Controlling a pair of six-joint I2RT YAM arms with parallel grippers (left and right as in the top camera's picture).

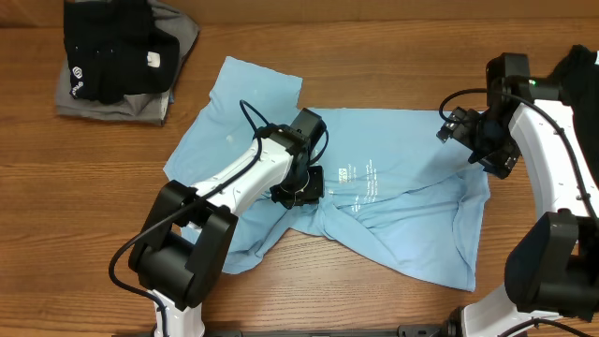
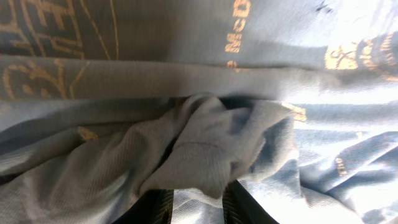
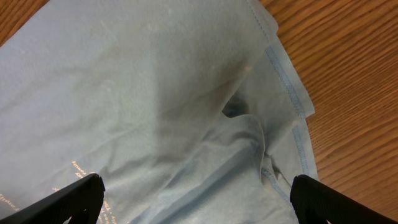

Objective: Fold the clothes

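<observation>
Left gripper [image 1: 299,190] sits near the middle of the light blue T-shirt [image 1: 393,178], part open at a bunched fold of it; wrist view shows the cloth gathered between the fingers [image 2: 239,205]. Right gripper [image 1: 456,126] gapes wide over the shirt's right hem, holding nothing. T-shirt lies spread but rumpled on the table [image 1: 374,56], white lettering beside the left gripper. Pile of black and grey clothes [image 1: 117,61] lies at the far left corner, well apart.
</observation>
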